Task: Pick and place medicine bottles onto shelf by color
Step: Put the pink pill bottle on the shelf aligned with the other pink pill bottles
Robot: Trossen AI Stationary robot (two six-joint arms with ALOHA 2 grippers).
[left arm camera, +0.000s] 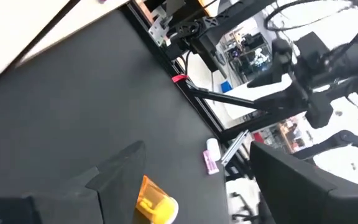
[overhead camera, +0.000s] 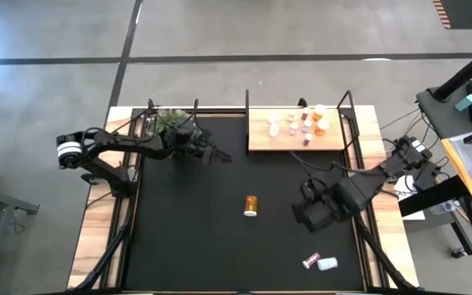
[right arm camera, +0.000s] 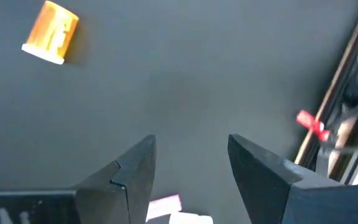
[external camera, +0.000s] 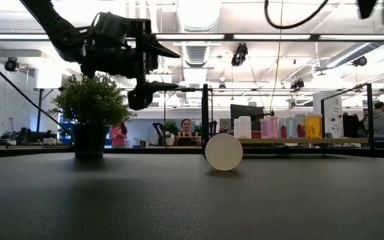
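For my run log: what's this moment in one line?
left tool: open, idle by plant | right tool: open, empty, above pink bottle | orange bottle: lying mid-mat

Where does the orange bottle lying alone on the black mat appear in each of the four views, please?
High view: orange bottle lies mid-mat, below the shelf.
Low view: its white cap faces the camera at centre.
Left wrist view: bottom edge, beside a dark finger.
Right wrist view: top left corner.
Shared landmark: the pink bottle near the mat's edge.
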